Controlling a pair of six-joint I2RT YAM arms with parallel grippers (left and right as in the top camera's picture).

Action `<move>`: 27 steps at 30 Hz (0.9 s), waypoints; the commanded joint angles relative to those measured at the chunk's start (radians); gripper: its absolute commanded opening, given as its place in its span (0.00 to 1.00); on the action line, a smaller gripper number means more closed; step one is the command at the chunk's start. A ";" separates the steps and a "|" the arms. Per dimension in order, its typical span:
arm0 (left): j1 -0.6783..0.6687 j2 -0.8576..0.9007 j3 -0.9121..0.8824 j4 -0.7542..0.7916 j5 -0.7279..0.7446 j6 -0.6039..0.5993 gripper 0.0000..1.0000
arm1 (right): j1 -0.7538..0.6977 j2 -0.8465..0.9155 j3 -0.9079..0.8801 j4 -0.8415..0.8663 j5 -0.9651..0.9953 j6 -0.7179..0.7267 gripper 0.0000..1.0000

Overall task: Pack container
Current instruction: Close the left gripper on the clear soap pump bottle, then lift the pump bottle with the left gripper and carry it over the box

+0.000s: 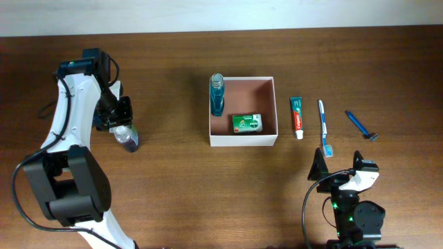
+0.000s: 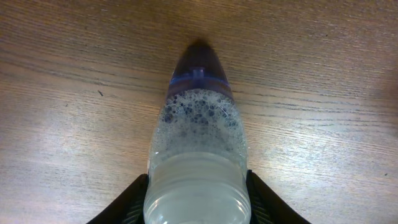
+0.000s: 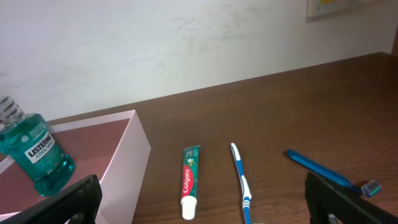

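The container [image 1: 242,140] is a square white box with a reddish-brown inside, at the table's middle. In it stand a teal mouthwash bottle [image 1: 217,94] and a green box [image 1: 246,123]. Its wall [image 3: 127,168] and the mouthwash [image 3: 34,152] show in the right wrist view. My left gripper [image 1: 123,131] is shut on a clear bottle [image 2: 198,168] of foamy liquid with a clear cap, standing on the table at the left [image 1: 128,140]. My right gripper [image 1: 342,166] is open and empty near the front edge, in front of the toothbrush.
Right of the container lie a toothpaste tube [image 1: 297,116], a blue-and-white toothbrush [image 1: 323,126] and a blue razor [image 1: 360,125]. They also show in the right wrist view: toothpaste [image 3: 189,180], toothbrush [image 3: 240,182], razor [image 3: 326,171]. A pale wall stands behind the table.
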 commanded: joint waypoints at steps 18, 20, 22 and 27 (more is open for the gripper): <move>-0.002 0.009 0.165 -0.011 0.109 0.002 0.01 | -0.006 -0.008 -0.005 -0.005 -0.009 -0.010 0.98; -0.013 0.009 0.227 -0.011 0.127 0.001 0.01 | -0.006 -0.008 -0.005 -0.005 -0.009 -0.010 0.98; -0.022 0.009 0.274 -0.015 0.127 0.001 0.01 | -0.006 -0.008 -0.005 -0.005 -0.009 -0.010 0.99; -0.054 0.009 0.452 -0.051 0.127 -0.003 0.01 | -0.006 -0.008 -0.005 -0.005 -0.009 -0.010 0.99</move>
